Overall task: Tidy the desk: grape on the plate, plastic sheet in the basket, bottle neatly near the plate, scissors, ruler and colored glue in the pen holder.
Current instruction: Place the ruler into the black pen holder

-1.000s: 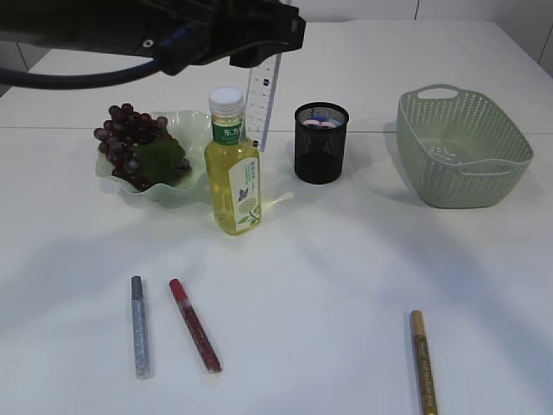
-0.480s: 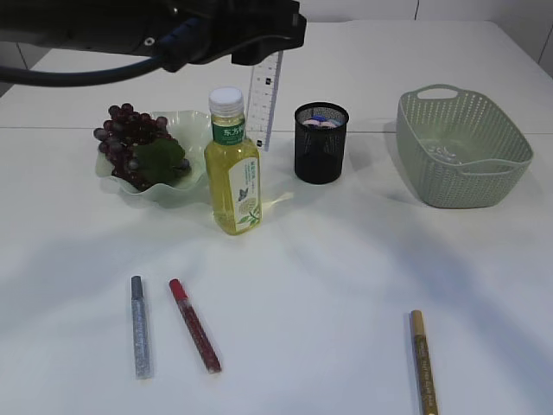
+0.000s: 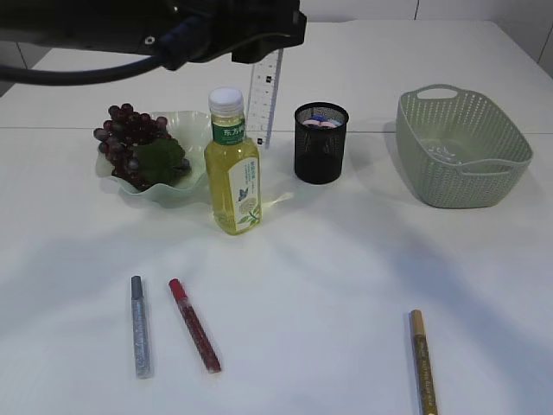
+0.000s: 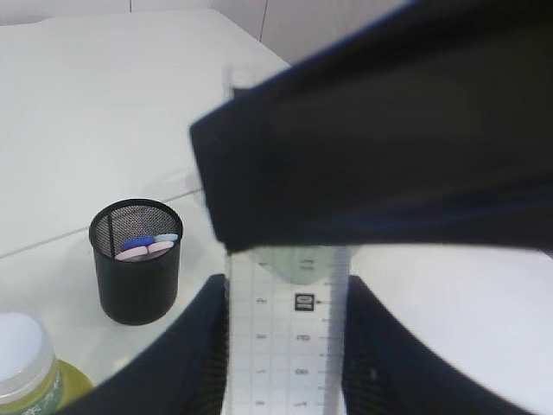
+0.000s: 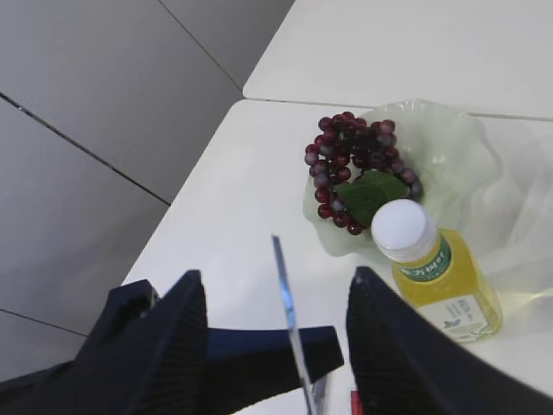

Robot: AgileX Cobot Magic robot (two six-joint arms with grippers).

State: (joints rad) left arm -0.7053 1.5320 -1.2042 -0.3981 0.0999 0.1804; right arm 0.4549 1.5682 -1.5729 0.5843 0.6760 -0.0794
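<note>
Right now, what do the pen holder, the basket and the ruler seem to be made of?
The pen holder looks like black metal mesh: fine see-through weave, matte. The basket seems moulded plastic, pale green and matte, with a perforated lattice wall and cut-out handles. The ruler, held in the left gripper, appears clear plastic; printed marks show and the background shines through.

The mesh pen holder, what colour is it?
Black; the round mesh pen holder shows best in the exterior view.

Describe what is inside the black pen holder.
Inside the pen holder, blue and pale pink ends show at the rim, apparently handles. The dark mesh wall hides everything below the rim, so what they belong to cannot be seen.
</note>
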